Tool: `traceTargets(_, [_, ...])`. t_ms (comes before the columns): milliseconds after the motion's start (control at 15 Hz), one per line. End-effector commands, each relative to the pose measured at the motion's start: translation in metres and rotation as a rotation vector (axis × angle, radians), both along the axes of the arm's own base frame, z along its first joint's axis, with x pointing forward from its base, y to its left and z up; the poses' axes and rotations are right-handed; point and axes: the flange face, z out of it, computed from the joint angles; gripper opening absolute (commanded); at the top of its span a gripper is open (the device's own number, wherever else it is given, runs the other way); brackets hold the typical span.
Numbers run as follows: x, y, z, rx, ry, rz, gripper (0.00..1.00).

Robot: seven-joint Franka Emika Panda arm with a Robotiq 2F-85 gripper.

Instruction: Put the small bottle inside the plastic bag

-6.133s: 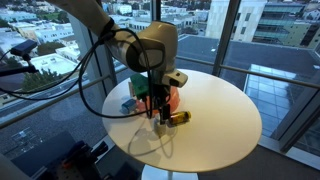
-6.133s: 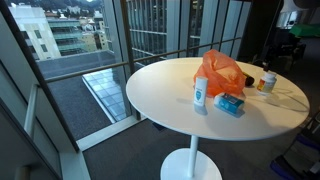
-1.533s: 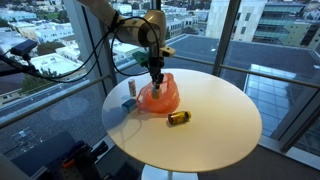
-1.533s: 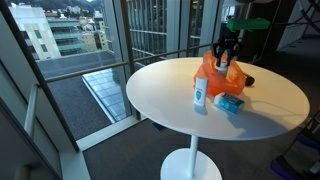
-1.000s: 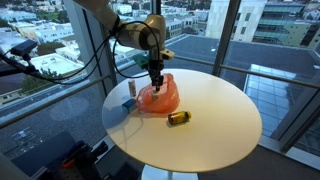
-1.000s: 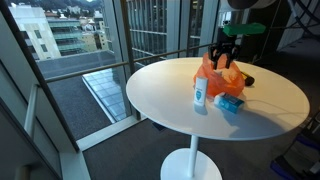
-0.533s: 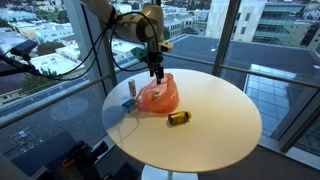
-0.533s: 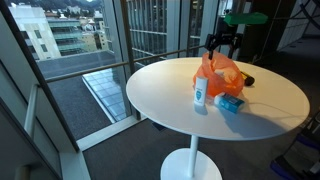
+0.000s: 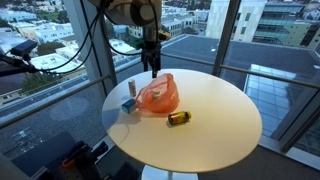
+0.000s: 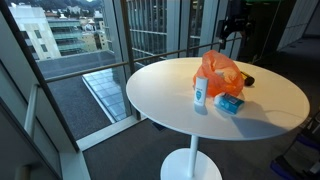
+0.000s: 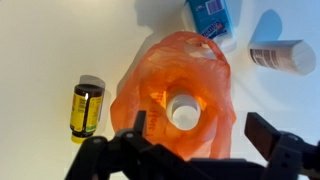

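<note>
at the bottom of the wrist view the gripper (image 11: 200,132) is hanging with its jaws spread wide, gripping nothing. mid-frame, the small bottle (image 11: 183,110) is sitting inside the plastic bag (image 11: 150,85), cap showing. the limp bag could be slumping sideways, spilling it toward the amber bottle (image 11: 87,108) at left.

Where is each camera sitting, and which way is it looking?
Exterior view: high beside the round table, facing the windows; arm and tool show.
Exterior view: farther off, looking across the table; the tool shows at the top.
Wrist view: on the wrist, looking straight down; tool fingers show.
Shared: all three see the orange bag.
</note>
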Motion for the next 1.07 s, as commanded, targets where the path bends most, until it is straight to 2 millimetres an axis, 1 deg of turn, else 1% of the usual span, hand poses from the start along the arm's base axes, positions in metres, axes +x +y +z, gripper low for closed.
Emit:
traceTargets(0, [-0.027, -0.021, 0.029, -0.002, 0.049, 0.049, 1.00])
traceTargets(267, [-0.049, -0.047, 0.061, 0.006, 0.089, 0.084, 1.00])
traceTargets(467, [-0.070, -0.061, 0.086, 0.008, 0.085, 0.122, 1.00])
traceTargets(733, [-0.099, -0.069, 0.110, -0.002, 0.039, 0.181, 1.00])
traceTargets(1000, [-0.123, -0.072, 0.126, 0.004, 0.002, 0.203, 1.00])
